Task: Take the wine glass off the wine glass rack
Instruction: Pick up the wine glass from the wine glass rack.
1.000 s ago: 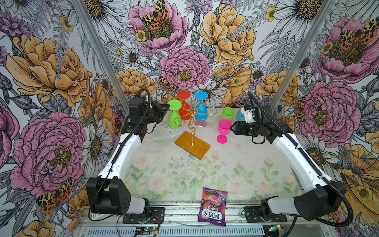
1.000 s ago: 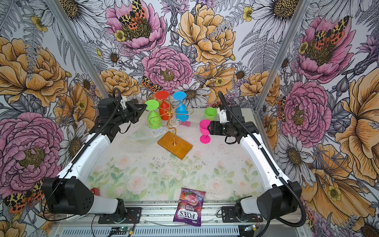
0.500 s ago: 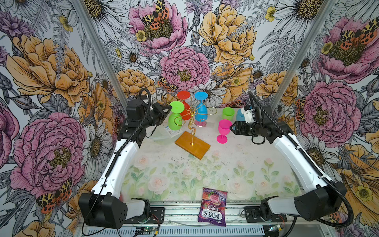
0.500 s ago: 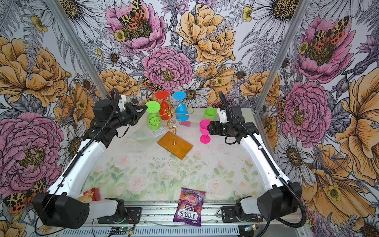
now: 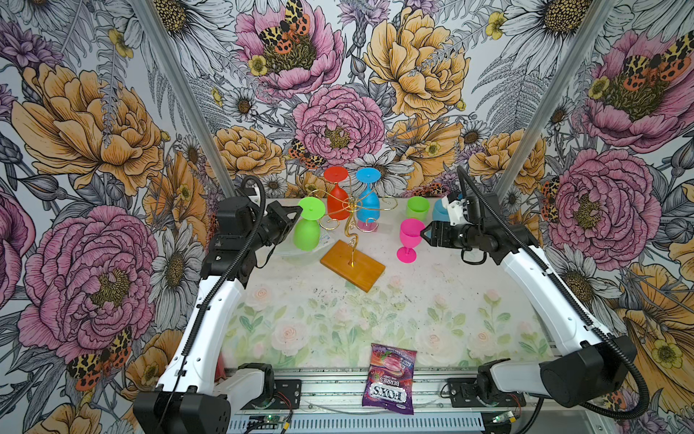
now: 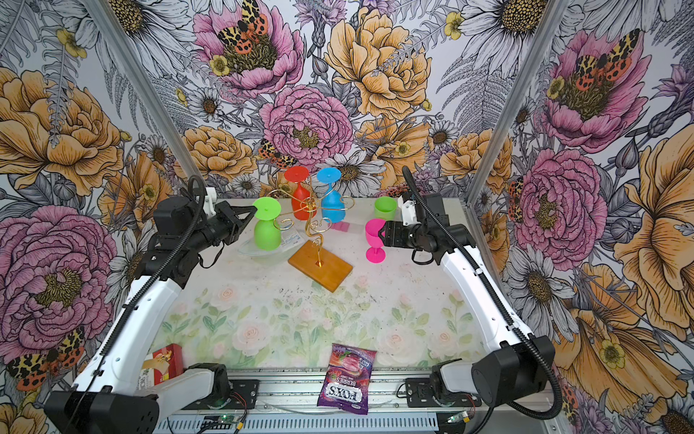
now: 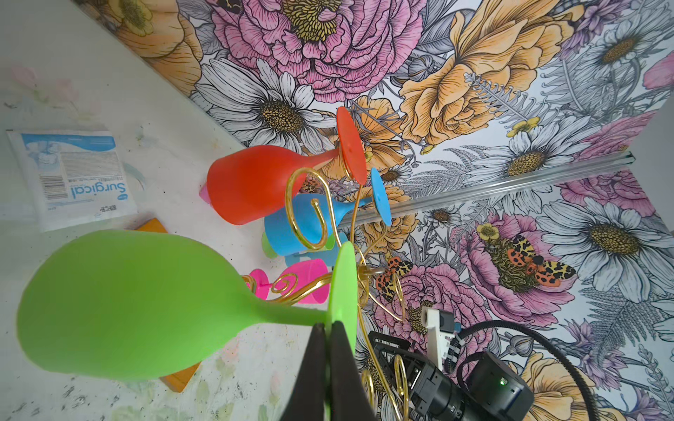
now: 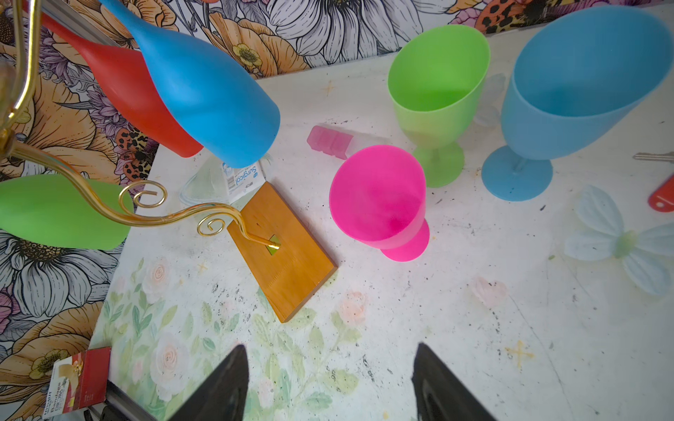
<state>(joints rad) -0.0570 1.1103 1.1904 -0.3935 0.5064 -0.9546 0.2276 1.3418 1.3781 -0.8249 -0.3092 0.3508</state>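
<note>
The left wrist view showed the left tool (image 7: 330,328) pinched shut on the foot of the green wine glass (image 7: 127,302), which hung inverted beside a scroll of the wine glass rack (image 5: 366,271); the right wrist view showed the right tool (image 8: 330,346) wide and empty.

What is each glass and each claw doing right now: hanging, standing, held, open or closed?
Left gripper: shut on hanging green glass, by its foot.
Right gripper: open, empty.
Hanging green glass: upside down, held.
Red glass: upside down on rack.
Hanging blue glass: upside down on rack.
Pink glass: standing upright, not held.
Standing green glass: upright, empty.
Standing blue glass: upright, empty.
Rack: upright.
</note>
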